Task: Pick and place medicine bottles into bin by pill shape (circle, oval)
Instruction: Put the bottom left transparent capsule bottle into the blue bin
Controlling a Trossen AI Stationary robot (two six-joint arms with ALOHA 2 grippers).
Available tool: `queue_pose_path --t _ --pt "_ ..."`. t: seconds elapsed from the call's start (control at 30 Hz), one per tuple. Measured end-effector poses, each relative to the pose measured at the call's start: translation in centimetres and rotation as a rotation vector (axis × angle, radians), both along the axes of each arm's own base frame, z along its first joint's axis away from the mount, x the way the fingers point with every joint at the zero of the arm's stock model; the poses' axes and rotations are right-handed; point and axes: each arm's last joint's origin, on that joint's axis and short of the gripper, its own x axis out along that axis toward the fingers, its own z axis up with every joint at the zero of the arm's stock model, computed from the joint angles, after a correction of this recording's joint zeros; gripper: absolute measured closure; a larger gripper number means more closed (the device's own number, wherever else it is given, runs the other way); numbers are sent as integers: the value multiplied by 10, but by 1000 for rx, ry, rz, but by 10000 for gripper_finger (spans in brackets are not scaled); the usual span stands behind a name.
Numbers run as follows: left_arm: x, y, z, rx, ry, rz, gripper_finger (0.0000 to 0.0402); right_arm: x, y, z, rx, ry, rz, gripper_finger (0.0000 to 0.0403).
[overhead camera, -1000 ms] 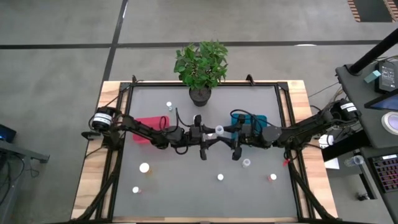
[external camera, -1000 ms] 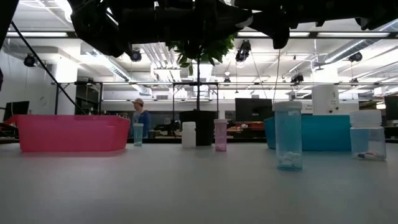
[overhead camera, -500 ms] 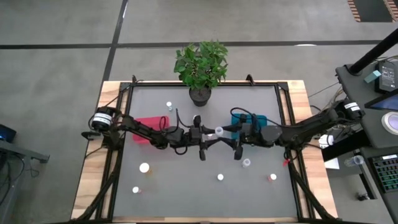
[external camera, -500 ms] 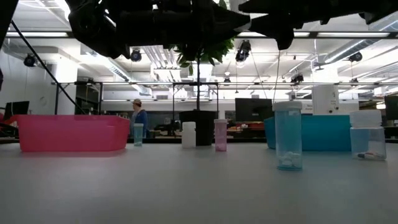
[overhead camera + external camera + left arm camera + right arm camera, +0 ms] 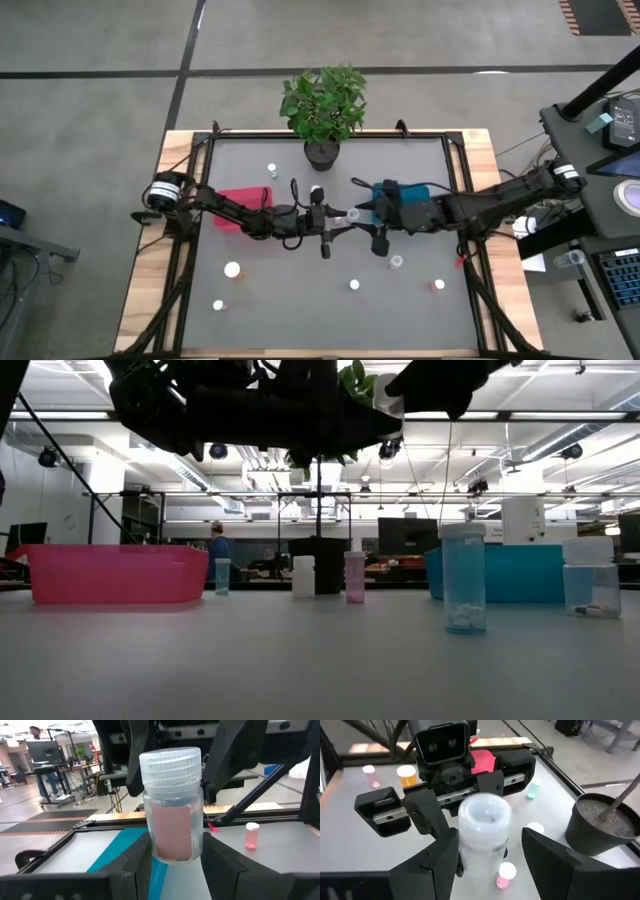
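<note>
Shifted inward, the right gripper [image 5: 362, 212] spreads its fingers around a bottle [image 5: 171, 810] the left gripper [image 5: 338, 218] grips above the grey counter [image 5: 300, 290].

the left end effector [image 5: 481, 851] grips a white-capped clear bottle [image 5: 483, 832] (held upright) beside a black pot [image 5: 602, 825].

Clear glossy plastic bottle [image 5: 172, 810] with ribbed white cap; matt grey table [image 5: 300, 300].

Overhead camera looks straight down; low camera looks level across the bench [image 5: 280, 290]; opposing wrist cameras share one bottle [image 5: 171, 805].
</note>
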Motion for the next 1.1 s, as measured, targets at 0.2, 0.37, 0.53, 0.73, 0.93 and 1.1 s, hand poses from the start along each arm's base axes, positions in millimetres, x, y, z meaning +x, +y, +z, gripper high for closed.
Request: queue_pose_path --t 0.2,0.37,0.53,0.73,0.93,1.1 --pt "0 0 0 6 1 0 281 6 1 8 -30 17 7 197" --pt "0 0 0 6 1 -1 281 7 1 10 -34 12 9 202" --pt "0 0 0 6 0 1 281 7 2 10 -35 11 12 238" --pt "0 0 0 5 -2 2 261 7 2 10 -30 9 10 273" --pt "-1 0 2 -29 -9 -2 223 7 1 10 -26 11 6 273" --pt "-1 -1 4 -30 -15 -5 189 7 1 10 -30 14 1 270"
